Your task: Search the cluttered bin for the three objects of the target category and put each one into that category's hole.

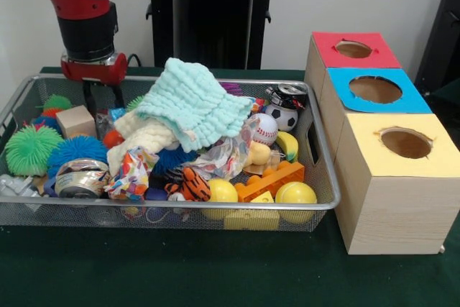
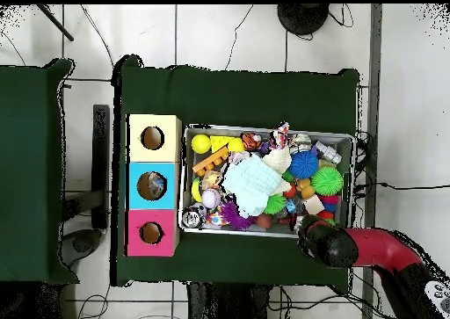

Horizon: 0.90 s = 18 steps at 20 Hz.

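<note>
The wire mesh bin (image 1: 215,206) is full of toys; in the overhead view its rim (image 2: 264,127) lies right of the boxes. One metal can (image 1: 79,177) lies on its side at the bin's front left, its silvery top facing the camera. A second, dark can (image 1: 287,95) stands at the back right corner, also seen from overhead (image 2: 191,217). A third can does not show. My gripper (image 1: 103,98) is open and empty, its tips inside the bin's back left corner, above and behind the front-left can. The blue-topped hole (image 1: 375,89) (image 2: 151,185) is in the middle box.
A red-topped hole (image 1: 353,49) and a yellow-topped hole (image 1: 406,142) flank the blue one. A mint cloth (image 1: 190,102) covers the bin's middle. A wooden block (image 1: 75,120), green (image 1: 29,150) and blue (image 1: 75,152) puff balls, and yellow balls (image 1: 295,193) crowd the bin.
</note>
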Tool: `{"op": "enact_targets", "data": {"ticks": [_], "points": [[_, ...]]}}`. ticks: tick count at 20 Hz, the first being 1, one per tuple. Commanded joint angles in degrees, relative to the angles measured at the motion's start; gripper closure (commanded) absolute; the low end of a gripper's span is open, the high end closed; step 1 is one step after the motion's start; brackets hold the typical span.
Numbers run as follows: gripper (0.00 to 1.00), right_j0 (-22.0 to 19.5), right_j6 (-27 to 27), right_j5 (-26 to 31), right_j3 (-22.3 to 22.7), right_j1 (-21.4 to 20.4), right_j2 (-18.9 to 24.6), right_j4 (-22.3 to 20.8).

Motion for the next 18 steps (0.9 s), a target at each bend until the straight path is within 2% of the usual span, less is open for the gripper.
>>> {"op": "enact_targets", "data": {"ticks": [1, 5, 12, 15, 18], "points": [[0.0, -0.96, -11.66, 12.99, -2.75, 2.22, 6.47, 6.95], [0.0, -0.22, -11.9, 14.37, -3.05, 0.55, 6.15, 6.99], [0.0, -0.88, -12.93, 14.73, -3.66, 0.23, 7.82, 5.77], [0.0, -0.69, -12.51, 13.69, -3.79, -0.1, 8.19, 5.0], [0.0, 0.8, -9.73, 8.56, -4.33, -1.18, 7.27, 1.48]]}}
